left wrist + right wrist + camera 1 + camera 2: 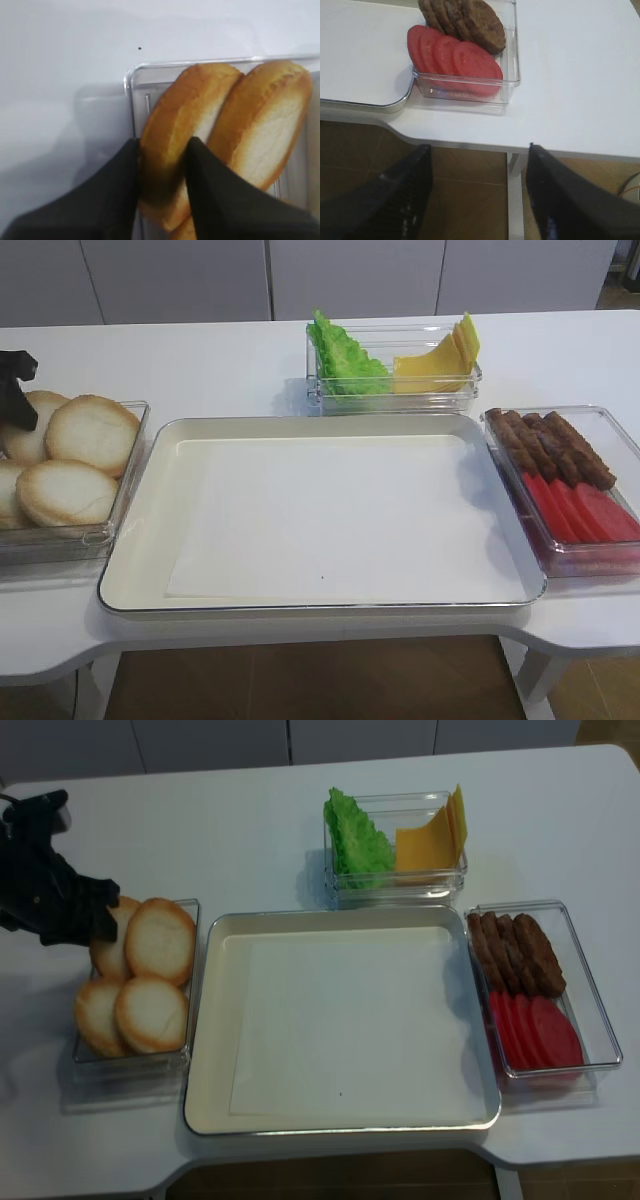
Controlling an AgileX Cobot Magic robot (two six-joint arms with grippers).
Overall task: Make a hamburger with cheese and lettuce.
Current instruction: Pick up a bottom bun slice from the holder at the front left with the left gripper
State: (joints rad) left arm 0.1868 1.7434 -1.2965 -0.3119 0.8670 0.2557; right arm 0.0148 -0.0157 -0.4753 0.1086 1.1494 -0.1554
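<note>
Several bun halves, pale-faced with golden rims, lie in a clear tray (190,980) at the left. My left gripper (162,145) (95,915) is shut on the back-left bun half (185,110) (108,958), one black finger pressed to each side; the hamburger is not yet started. A second bun (265,120) leans against it. Green ruffled lettuce (345,360) and yellow cheese slices (440,365) share a clear box at the back. My right gripper (477,147) hangs open and empty off the table's front edge, near the tomato tray.
A large cream tray (300,422) lined with white paper fills the table's middle. At the right a clear tray (620,430) holds brown patties (555,445) and red tomato slices (580,510). The table's front edge (560,147) runs just ahead of the right gripper.
</note>
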